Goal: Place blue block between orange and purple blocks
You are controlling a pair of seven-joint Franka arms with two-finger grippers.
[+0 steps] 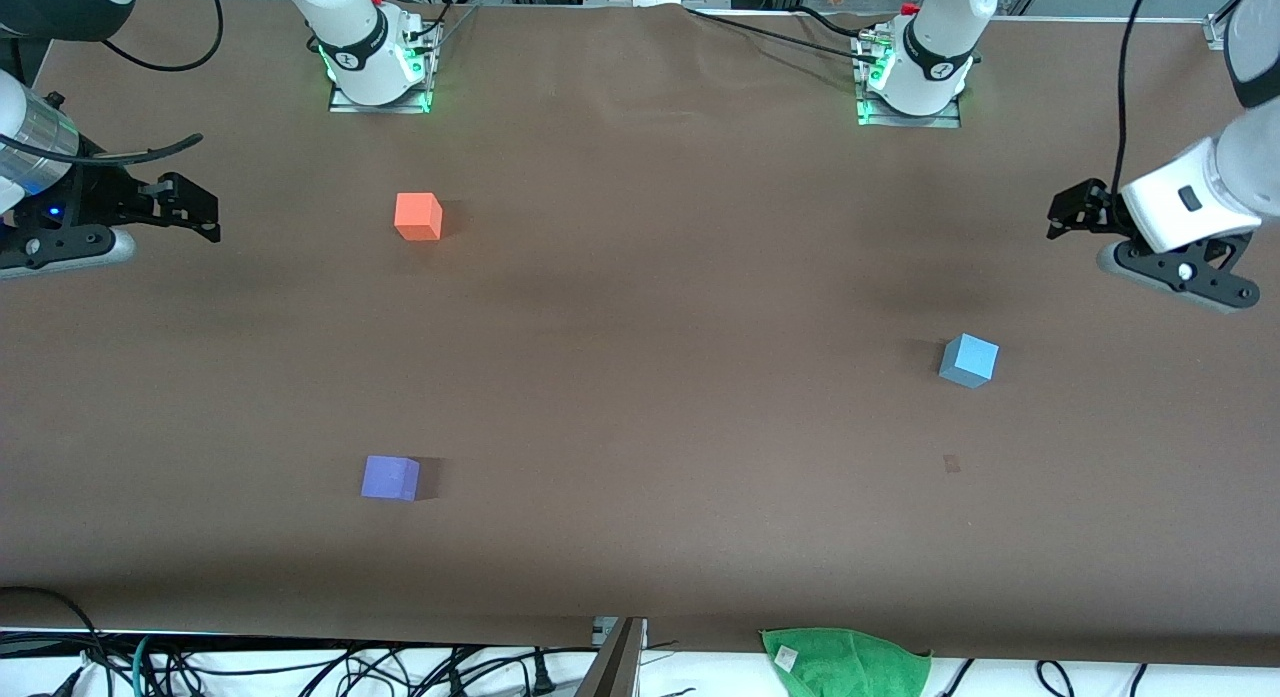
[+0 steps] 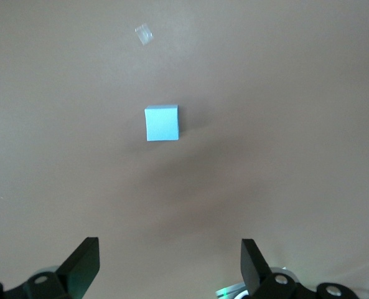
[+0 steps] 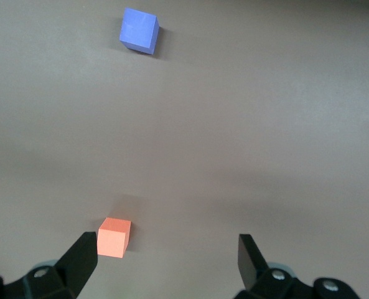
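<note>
Blue block (image 1: 969, 360) sits alone on the brown table (image 1: 660, 377), toward the left arm's end, untouched. It's flat on one face, turned a bit off square to the table edge. On my left wrist view the same block (image 2: 162, 123) shows well ahead of the fingers (image 2: 83, 265), nothing between them.

Orange block (image 1: 418, 216) is toward the right arm's end, farther from the front camera. Purple block (image 1: 390, 477) is at the same end, nearer the camera, roughly in line with orange. Bare table between the two. Blue is well apart from both.

Left gripper (image 1: 1075, 217) hangs high over the table toward the left arm's end, jaws spread wide, holding nothing. Blue lies nearer the camera than the spot under it.

Right gripper (image 1: 195, 209) hangs high over the table toward the right arm's end, jaws also wide, empty. My right wrist view has orange (image 3: 114, 237) close to one fingertip (image 3: 84, 254) and purple (image 3: 139, 30) well away from it.

Small pale mark on the table (image 1: 952, 464) near blue, nearer the camera. Green cloth (image 1: 845, 662) at the table's edge closest to the camera.
</note>
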